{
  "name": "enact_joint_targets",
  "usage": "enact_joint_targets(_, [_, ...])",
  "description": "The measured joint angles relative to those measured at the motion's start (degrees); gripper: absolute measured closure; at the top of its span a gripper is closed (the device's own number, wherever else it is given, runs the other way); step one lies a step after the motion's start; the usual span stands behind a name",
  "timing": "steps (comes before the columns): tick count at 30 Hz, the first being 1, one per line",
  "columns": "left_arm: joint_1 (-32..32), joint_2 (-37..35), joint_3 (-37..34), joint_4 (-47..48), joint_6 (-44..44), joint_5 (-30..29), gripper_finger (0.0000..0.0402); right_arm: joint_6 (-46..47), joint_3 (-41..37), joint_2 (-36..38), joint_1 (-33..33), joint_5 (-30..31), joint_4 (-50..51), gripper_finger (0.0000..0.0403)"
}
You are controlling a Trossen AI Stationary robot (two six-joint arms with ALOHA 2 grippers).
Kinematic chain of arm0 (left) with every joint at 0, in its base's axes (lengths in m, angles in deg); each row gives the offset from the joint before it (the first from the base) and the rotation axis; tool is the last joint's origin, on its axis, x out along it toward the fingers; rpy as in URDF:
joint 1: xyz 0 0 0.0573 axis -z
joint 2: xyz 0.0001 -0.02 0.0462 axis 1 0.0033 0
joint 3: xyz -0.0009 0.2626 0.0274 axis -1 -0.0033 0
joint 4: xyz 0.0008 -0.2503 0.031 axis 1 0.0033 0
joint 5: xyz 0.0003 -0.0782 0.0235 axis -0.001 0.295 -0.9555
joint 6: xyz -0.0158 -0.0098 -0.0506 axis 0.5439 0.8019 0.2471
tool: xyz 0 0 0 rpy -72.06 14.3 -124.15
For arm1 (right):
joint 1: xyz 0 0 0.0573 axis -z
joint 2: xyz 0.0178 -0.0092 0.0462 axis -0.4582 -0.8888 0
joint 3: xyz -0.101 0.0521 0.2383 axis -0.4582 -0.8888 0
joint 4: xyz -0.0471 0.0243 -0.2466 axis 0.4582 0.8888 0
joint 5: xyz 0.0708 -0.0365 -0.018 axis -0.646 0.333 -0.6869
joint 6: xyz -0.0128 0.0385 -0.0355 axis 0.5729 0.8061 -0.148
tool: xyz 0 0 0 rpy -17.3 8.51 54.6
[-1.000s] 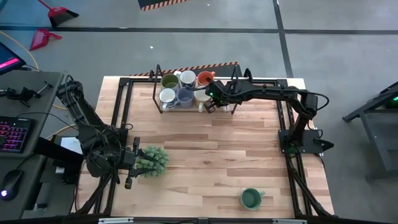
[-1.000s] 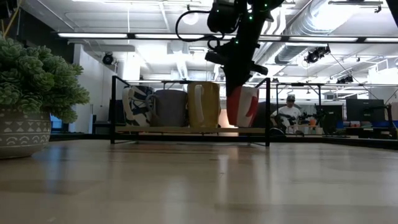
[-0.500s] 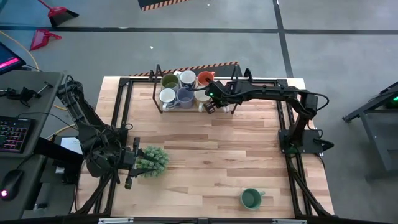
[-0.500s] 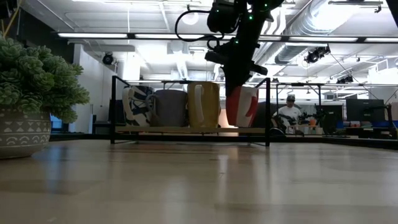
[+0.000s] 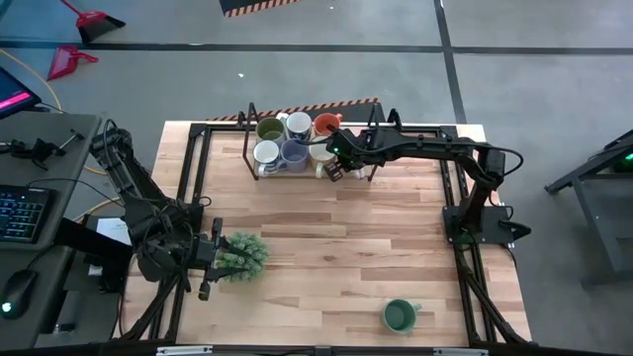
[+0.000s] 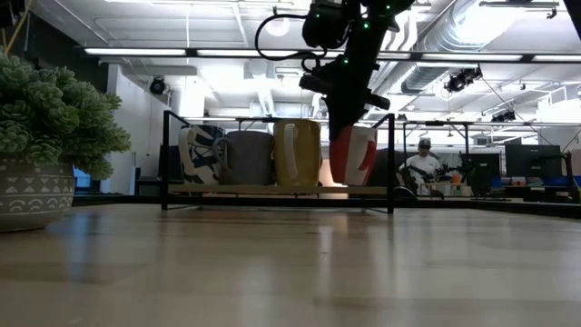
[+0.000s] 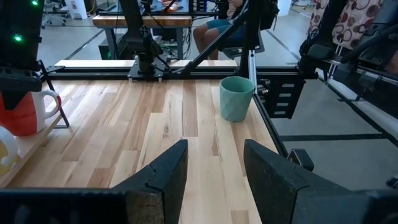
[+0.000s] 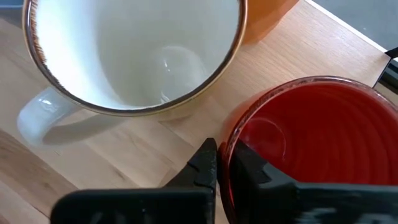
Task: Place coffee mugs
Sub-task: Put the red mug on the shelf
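Right wrist view shows the right gripper [image 8: 222,163] pinching the rim of the red mug [image 8: 317,140], one finger inside the wall and one outside, with a white mug [image 8: 134,53] just beside it. By the look of it the mug is stiff glazed ceramic, fairly weighty for its size, slick under hard fingers and liable to chip if knocked against its neighbours; a rim pinch like this one seems workable, though the handle side would resist twisting better.

From above, that mug sits at the right end of the black wire rack [image 5: 249,138] near the table's far edge, where the other mugs [image 5: 282,140] stand packed touching one another. A dark green mug [image 5: 400,315] stands alone near the front edge, well apart from the rack. The left gripper [image 7: 214,163] hangs with its fingers spread and empty, above the potted plant [image 5: 240,257] at the left.

The light wooden table [image 5: 336,237] is flat and planked. Beyond it lies a grey floor, a desk with a keyboard [image 5: 22,213] at the left, and, in the low view, a person seated [image 6: 419,165] in a bright office.
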Motion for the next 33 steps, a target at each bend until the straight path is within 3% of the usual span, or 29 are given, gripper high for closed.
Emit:
enact_joint_targets(20, [0.0, 0.0, 0.0, 0.0, 0.0, 0.0, 0.0257, -2.5, 0.0, 0.0, 0.0, 1.5, 0.5, 0.0388])
enact_joint_targets(33, [0.0, 0.0, 0.0, 0.0, 0.0, 0.0, 0.0257, -1.9, 0.1, 0.0, 0.0, 1.8, 1.3, 0.0315])
